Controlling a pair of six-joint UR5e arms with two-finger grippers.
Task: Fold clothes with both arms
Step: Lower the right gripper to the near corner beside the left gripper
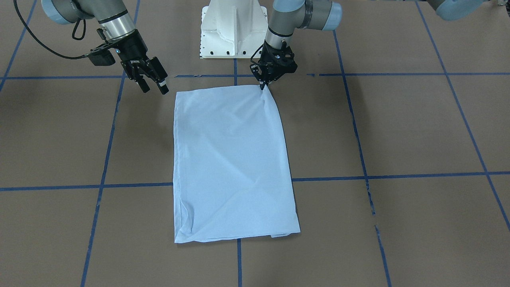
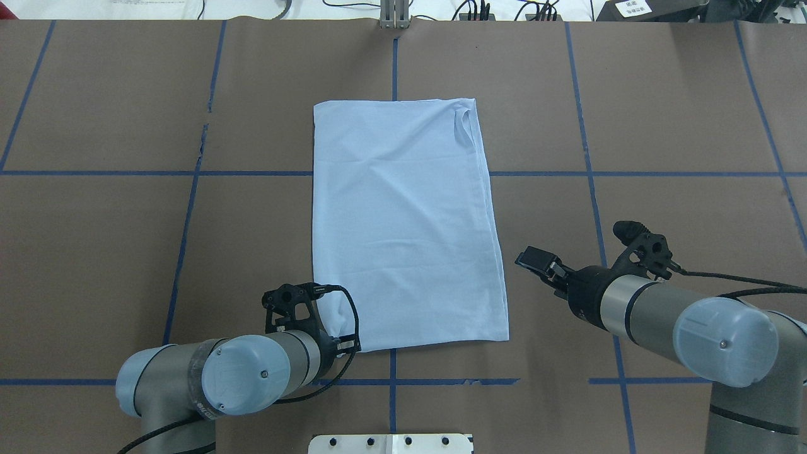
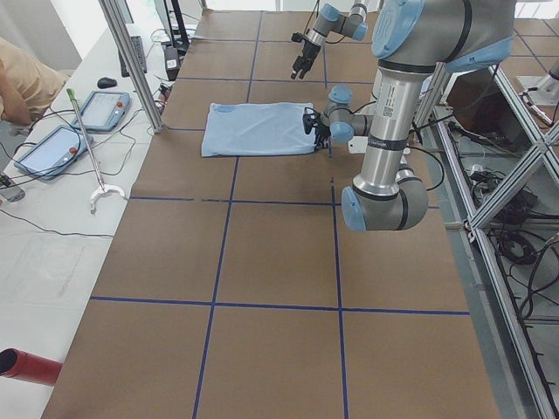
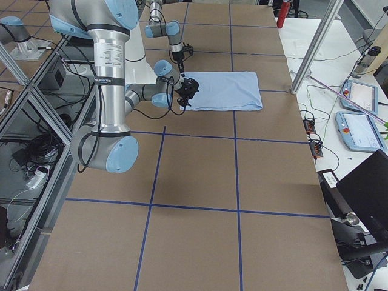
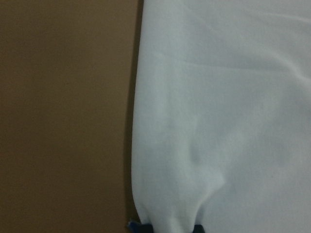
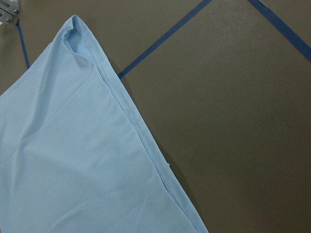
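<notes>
The light blue T-shirt (image 1: 233,163) lies flat on the brown table, folded into a long rectangle; its print and collar are hidden. It also shows in the overhead view (image 2: 403,221). My left gripper (image 1: 263,85) points down at the shirt's corner nearest the robot base and is shut on it; the left wrist view shows the cloth (image 5: 218,121) puckered between the fingertips at the bottom edge. My right gripper (image 1: 154,88) is open and empty, held above the table just beside the shirt's other near corner (image 2: 536,261). The right wrist view shows the shirt's hemmed edge (image 6: 87,155).
The white pedestal base (image 1: 233,32) stands just behind the shirt. Blue tape lines (image 1: 398,175) grid the brown table. Operator tablets (image 3: 52,144) and cables lie off the table's far side.
</notes>
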